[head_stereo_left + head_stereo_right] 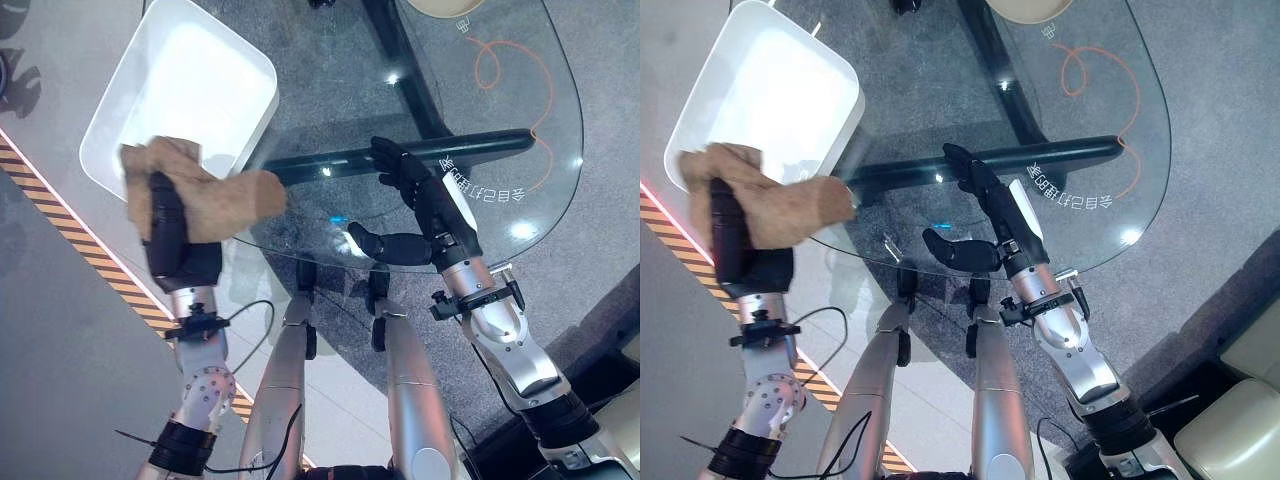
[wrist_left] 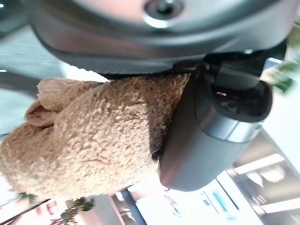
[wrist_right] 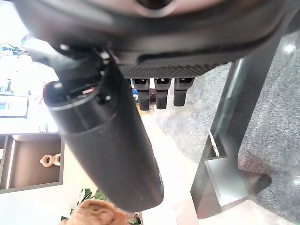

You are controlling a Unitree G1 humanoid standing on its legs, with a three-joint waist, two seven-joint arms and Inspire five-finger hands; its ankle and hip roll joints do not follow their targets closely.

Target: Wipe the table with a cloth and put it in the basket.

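The fingers of the left hand [image 1: 168, 225] are curled round the tan fleecy cloth [image 1: 215, 200], which bunches over the hand and hangs over the near rim of the white basket [image 1: 110, 130]. In the left wrist view the cloth [image 2: 89, 140] is pressed between thumb and palm. To the right of the basket, the right hand [image 1: 420, 195] lies over the near part of the glass desk [image 1: 560, 120] with fingers straight and thumb spread, holding nothing. The basket, a white rounded tub, stands at the desk's left edge, and its inside shows bare white. Farther along the desk from the basket, white writing and an orange looping line are printed on the glass; the writing is in Chinese. A dark bar [image 1: 400, 155] runs under the glass.
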